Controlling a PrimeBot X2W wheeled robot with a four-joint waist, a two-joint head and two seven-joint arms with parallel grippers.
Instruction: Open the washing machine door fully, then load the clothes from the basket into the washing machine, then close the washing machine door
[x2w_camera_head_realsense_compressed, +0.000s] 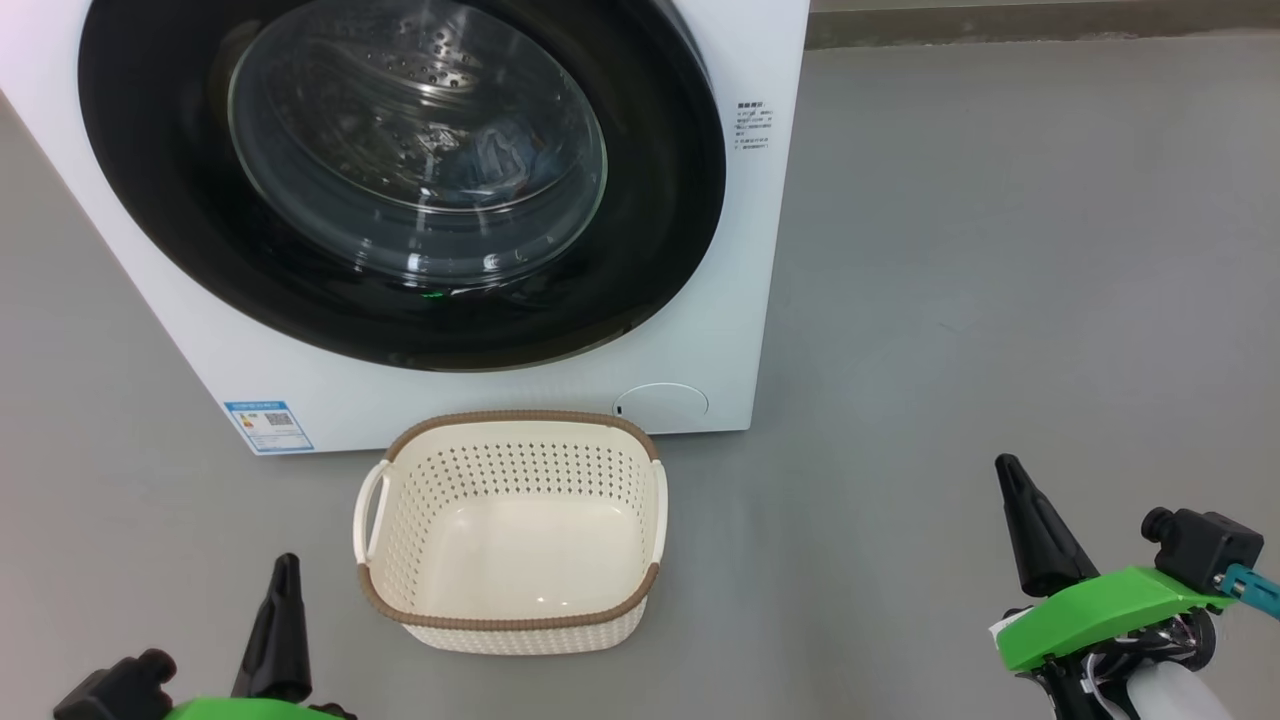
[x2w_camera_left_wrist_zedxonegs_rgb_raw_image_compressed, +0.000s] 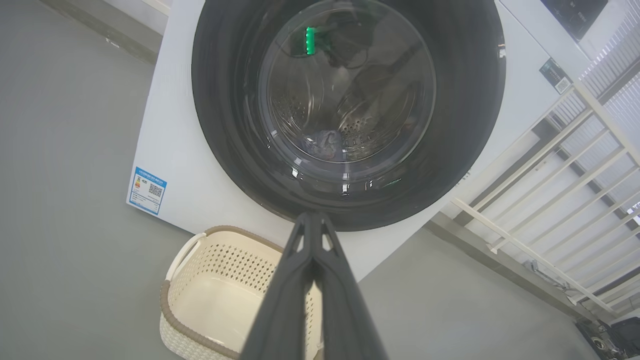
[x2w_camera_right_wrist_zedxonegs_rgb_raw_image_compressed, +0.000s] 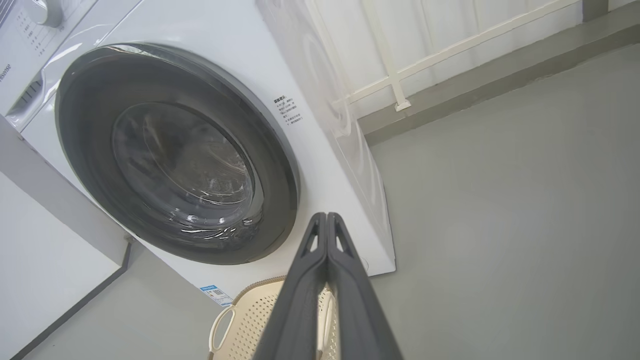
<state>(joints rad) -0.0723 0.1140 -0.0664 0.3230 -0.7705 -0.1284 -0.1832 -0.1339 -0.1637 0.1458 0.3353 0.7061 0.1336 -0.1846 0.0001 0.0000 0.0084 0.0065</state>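
Item 1. Big white boxy front-loading washing machine (x2w_camera_head_realsense_compressed: 760, 300), standing on the grey floor (x2w_camera_head_realsense_compressed: 1000, 250). A blue sticker (x2w_camera_head_realsense_compressed: 268, 425) marks the lower left corner of its front, a round white cover (x2w_camera_head_realsense_compressed: 660, 402) sits low on the right, and a small block of printed text (x2w_camera_head_realsense_compressed: 752, 125) lies right of the door.

Item 2. Large round washing machine door (x2w_camera_head_realsense_compressed: 150, 200), with a wide glossy black rim and a bulging clear glass bowl. It lies shut against the machine's front.

Item 3. Clothes (x2w_camera_head_realsense_compressed: 500, 155), soft light blue fabric. They lie inside the perforated steel drum and are seen through the glass. The print is too blurred to make out.

Item 4. Small cream-white perforated plastic basket (x2w_camera_head_realsense_compressed: 515, 415), a rounded rectangle with a brown woven-look rim and side handles. It stands upright on the floor just in front of the machine, below the door.

Item 5. Left gripper (x2w_camera_head_realsense_compressed: 287, 565), at lower left, near the basket's left side but apart from it. Its long dark fingers (x2w_camera_left_wrist_zedxonegs_rgb_raw_image_compressed: 280, 300) are pressed together and hold nothing.

Item 6. Right gripper (x2w_camera_head_realsense_compressed: 1005, 465), at lower right, well apart from the basket. Its fingers (x2w_camera_right_wrist_zedxonegs_rgb_raw_image_compressed: 300, 300) are pressed together and hold nothing.

Item 7. White railing (x2w_camera_left_wrist_zedxonegs_rgb_raw_image_compressed: 550, 165), beside the machine.
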